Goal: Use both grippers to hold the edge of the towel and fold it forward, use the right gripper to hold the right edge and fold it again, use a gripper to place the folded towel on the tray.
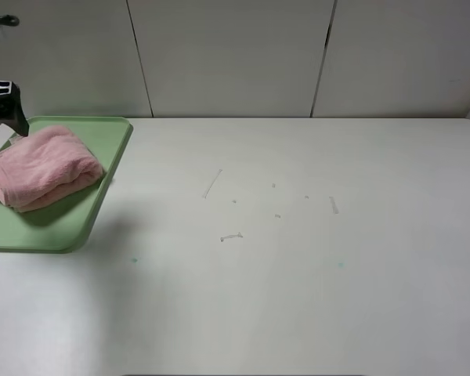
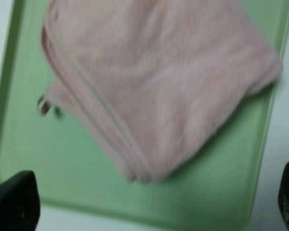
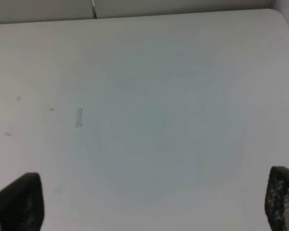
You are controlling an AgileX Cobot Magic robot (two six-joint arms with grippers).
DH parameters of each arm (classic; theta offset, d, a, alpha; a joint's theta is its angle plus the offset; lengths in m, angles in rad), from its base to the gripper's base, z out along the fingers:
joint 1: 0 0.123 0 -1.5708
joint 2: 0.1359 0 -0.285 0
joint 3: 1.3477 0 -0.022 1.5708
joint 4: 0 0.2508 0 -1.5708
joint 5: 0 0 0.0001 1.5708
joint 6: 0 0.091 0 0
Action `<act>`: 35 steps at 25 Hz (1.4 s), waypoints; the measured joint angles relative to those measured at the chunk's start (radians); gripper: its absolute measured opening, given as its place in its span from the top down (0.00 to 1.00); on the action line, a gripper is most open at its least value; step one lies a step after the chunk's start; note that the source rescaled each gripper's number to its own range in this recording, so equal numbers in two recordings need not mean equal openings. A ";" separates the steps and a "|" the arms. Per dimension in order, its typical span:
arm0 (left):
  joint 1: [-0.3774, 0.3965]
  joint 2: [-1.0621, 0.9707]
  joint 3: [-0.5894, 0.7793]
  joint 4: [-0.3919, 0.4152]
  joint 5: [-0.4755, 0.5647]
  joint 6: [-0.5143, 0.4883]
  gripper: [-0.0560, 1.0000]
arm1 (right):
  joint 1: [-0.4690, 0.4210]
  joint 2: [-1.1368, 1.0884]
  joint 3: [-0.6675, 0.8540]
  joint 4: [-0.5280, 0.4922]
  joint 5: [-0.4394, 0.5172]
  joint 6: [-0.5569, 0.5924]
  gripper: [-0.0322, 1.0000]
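The pink towel lies folded in a bundle on the pale green tray at the table's far left. In the left wrist view the towel fills most of the picture, its hemmed edge and small loop showing, with the tray under it. My left gripper hangs above the towel, jaws wide apart and empty; a black part of that arm shows at the left edge. My right gripper is open over bare table and does not show in the high view.
The white table carries a few small marks and tape scraps near its middle. White wall panels stand behind the far edge. The tray sits against the table's left side.
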 joint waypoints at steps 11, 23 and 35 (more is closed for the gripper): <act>0.000 -0.186 0.000 -0.068 0.208 0.091 0.00 | 0.000 0.000 0.000 0.000 0.000 0.001 0.00; 0.000 -0.434 0.045 -0.100 0.329 0.152 0.00 | 0.000 0.000 0.000 0.000 0.000 0.002 0.00; 0.000 -0.872 0.253 -0.155 0.400 0.181 0.00 | 0.000 0.000 0.000 0.000 0.000 0.002 0.00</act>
